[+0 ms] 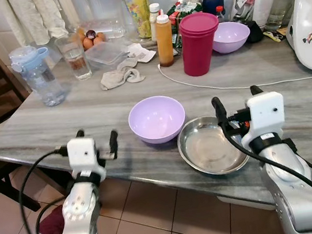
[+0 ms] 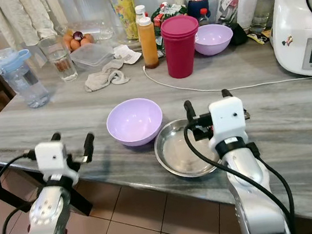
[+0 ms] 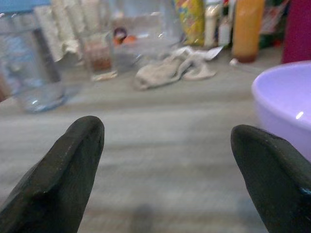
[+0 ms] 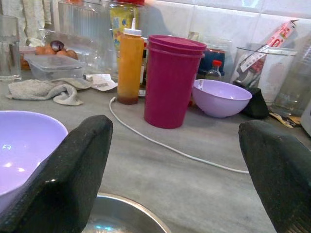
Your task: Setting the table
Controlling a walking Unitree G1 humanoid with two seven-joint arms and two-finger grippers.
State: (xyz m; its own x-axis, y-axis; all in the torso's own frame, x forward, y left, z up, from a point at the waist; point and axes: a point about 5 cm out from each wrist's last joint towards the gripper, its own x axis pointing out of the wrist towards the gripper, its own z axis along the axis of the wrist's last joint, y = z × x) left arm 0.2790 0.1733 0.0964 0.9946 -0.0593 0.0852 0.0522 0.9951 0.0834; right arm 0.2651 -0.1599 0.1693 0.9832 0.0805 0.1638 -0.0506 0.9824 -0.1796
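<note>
Steel plate [image 1: 211, 145] directly beneath spread right gripper [image 1: 236, 99]; lilac bowl [image 1: 157, 118] beside spread left gripper [image 1: 96, 138].

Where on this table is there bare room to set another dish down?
Bare patches: the near-left stretch between the water bottle and the near lilac bowl, and the right side past the steel bowl, below the white cable. The back edge around the magenta cups and orange bottle is crowded.

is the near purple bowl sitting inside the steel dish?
No, the purple bowl rests on the table beside the steel dish, toward the robot's left.
</note>
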